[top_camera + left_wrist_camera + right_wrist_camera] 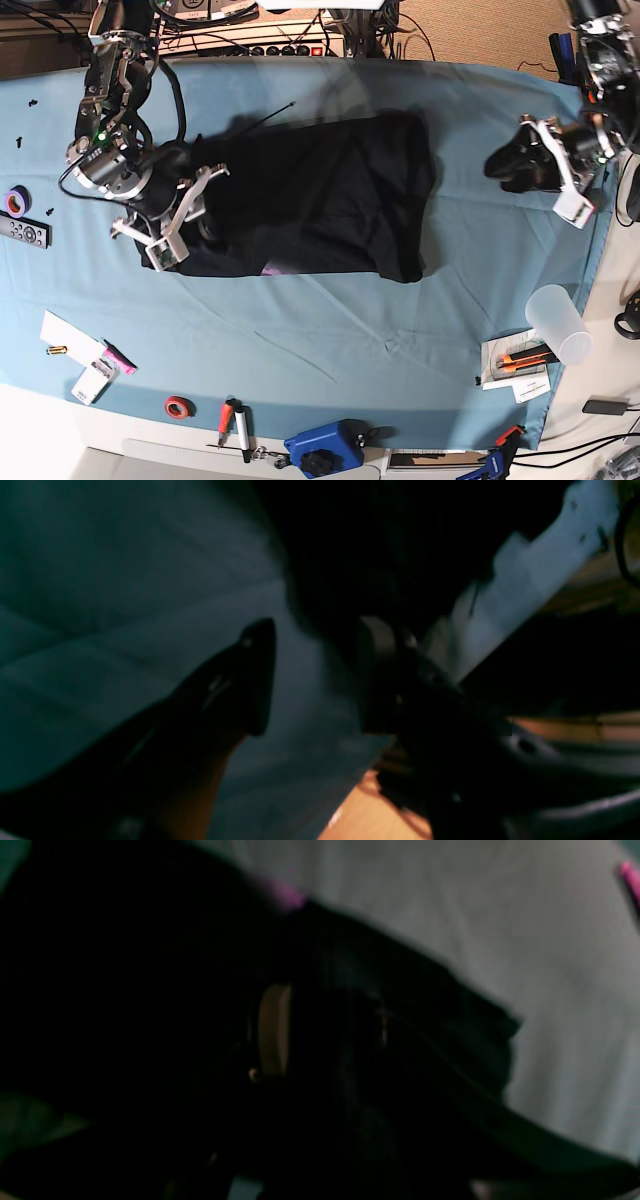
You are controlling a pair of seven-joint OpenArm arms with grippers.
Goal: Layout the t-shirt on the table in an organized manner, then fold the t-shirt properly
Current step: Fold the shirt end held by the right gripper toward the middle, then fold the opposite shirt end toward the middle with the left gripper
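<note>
table [330,330] — t-shirt [320,195] folded | plastic cup [558,322] near edge

Black soft-fabric t-shirt [320,195]: matt cloth, no sheen. Light blue cloth-covered table [330,320]: matt, slightly wrinkled. Translucent plastic cup [560,323]: smooth, frosted. Left gripper [312,677] fingers [257,675]: black plastic, semi-gloss.

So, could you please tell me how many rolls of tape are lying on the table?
2: a purple roll near the base view's left edge, and a red roll near the bottom edge. Others may be hidden.
</note>
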